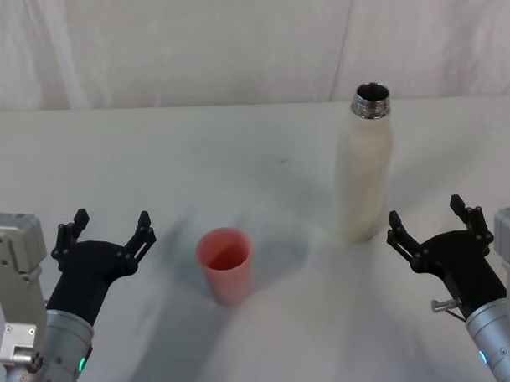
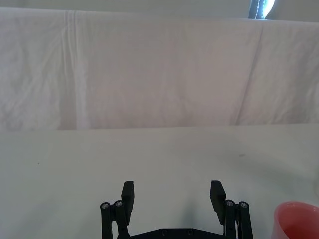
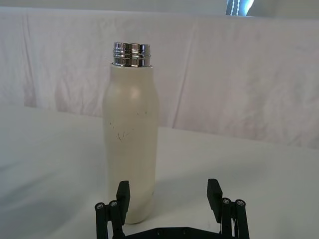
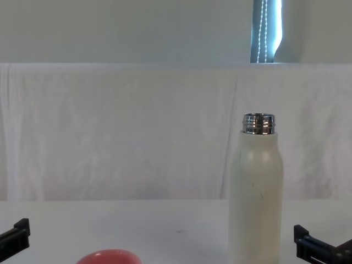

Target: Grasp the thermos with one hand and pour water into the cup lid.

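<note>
Right gripper point(image 1: 428, 217) wide open, empty, just short of thermos point(image 1: 365, 170), which stands upright, uncapped, on table point(image 1: 237, 158) right of cup lid point(image 1: 226, 263). Left gripper point(image 1: 107, 225) open, idle. Pre-grasp step; next: advance, straddle body, close.

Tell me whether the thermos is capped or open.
Open. The thermos stands upright with its threaded chrome neck bare and dark mouth showing; the cup lid sits apart on the table.
</note>
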You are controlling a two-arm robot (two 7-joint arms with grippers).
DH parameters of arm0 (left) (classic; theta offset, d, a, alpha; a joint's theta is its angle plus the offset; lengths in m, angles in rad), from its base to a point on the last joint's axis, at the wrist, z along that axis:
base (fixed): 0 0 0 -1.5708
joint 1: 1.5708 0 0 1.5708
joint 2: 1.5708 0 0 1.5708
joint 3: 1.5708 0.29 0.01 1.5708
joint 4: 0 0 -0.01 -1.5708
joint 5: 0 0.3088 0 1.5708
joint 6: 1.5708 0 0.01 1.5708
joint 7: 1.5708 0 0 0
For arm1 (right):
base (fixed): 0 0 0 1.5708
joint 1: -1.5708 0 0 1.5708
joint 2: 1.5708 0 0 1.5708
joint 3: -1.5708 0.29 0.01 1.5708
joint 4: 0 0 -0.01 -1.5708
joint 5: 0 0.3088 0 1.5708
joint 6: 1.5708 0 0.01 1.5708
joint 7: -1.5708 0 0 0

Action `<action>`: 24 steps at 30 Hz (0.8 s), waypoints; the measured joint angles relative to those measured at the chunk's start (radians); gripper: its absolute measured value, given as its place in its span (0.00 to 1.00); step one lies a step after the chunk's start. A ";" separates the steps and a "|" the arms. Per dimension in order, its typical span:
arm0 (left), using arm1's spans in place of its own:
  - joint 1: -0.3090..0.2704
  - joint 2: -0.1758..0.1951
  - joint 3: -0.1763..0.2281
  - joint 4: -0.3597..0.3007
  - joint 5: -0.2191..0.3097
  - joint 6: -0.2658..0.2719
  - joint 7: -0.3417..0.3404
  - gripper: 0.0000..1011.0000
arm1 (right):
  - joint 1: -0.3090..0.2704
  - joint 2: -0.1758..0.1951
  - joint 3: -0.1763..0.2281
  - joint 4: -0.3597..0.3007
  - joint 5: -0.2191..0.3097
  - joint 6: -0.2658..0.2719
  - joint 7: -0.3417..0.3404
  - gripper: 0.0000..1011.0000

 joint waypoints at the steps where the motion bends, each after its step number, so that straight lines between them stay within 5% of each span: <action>1: 0.000 0.000 0.000 0.000 0.000 0.000 0.000 0.99 | 0.000 0.000 0.000 0.000 0.000 0.000 0.000 0.99; 24: 0.000 0.000 0.000 0.000 0.000 0.000 0.000 0.99 | 0.000 0.000 0.000 0.000 0.000 0.000 0.000 0.99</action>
